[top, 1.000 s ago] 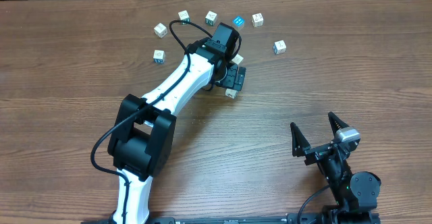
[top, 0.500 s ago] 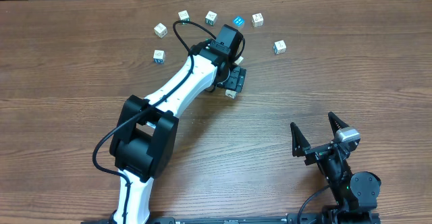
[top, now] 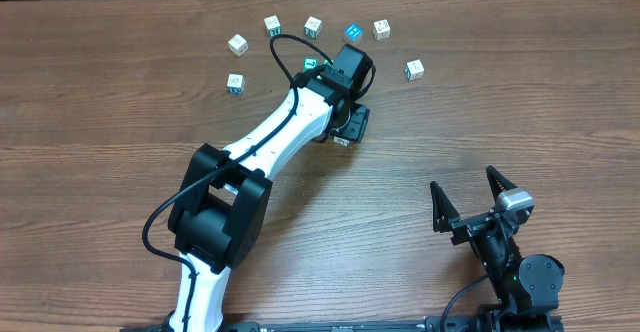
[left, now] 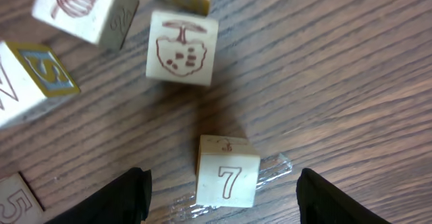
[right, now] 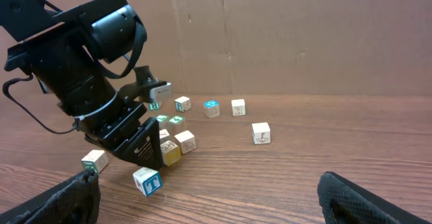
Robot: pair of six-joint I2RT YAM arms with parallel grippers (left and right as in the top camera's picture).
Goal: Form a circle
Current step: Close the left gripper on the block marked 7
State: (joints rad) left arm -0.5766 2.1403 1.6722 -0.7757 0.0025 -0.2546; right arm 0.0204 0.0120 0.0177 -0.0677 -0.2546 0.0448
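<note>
A loose arc of small printed cubes lies at the far side of the table, from a pale cube (top: 235,82) on the left past a teal cube (top: 352,33) to a pale cube (top: 414,69) on the right. My left gripper (top: 351,124) hangs low just below this arc. In the left wrist view it (left: 223,187) is open around a pale cube marked 7 (left: 228,179), with a gap on each side. My right gripper (top: 480,204) stands open and empty near the front edge, far from the cubes.
Just beyond the 7 cube lie a cube with a drawn fruit (left: 182,48), an S cube (left: 30,82) and a leaf cube (left: 74,5). A cube with a blue T (right: 147,181) sits by the left gripper. A cardboard wall (right: 304,28) backs the wooden table (top: 500,122).
The left arm's wrist has shifted a little to the right and toward the front edge. The cubes in the arc and the right arm have not moved.
</note>
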